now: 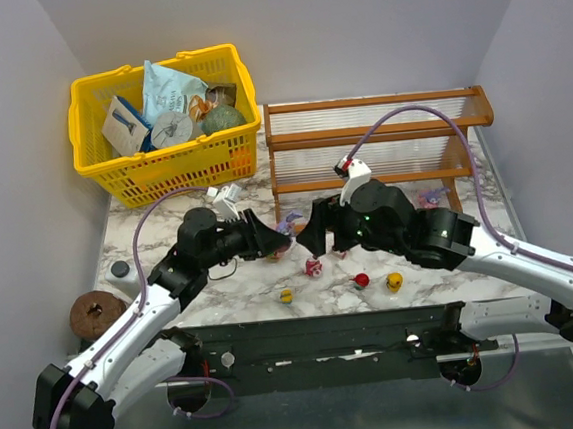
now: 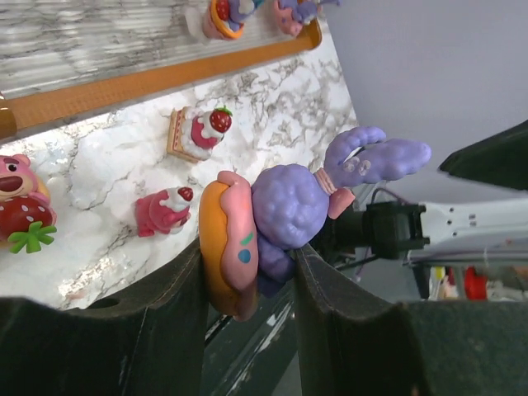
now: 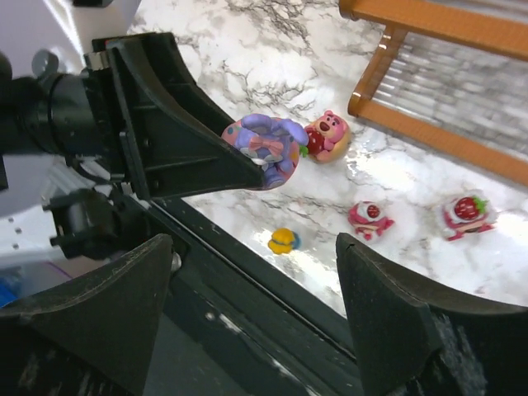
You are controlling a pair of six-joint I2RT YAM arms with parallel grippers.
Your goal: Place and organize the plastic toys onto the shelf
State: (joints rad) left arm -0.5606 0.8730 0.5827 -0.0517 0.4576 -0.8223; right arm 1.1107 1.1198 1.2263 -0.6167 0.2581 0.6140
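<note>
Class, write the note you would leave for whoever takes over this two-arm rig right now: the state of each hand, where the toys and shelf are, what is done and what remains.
Left hand: shut on the purple bunny toy, held above the marble table in front of the shelf.
Right hand: open and empty, facing the left hand.
Done: an orange-cupped toy and a purple-pink toy stand on the shelf's lowest tier.
Left: shelve the bunny, then the loose toys on the table: pink bear, strawberry cake, pink figure, yellow toy and a few others.
</note>
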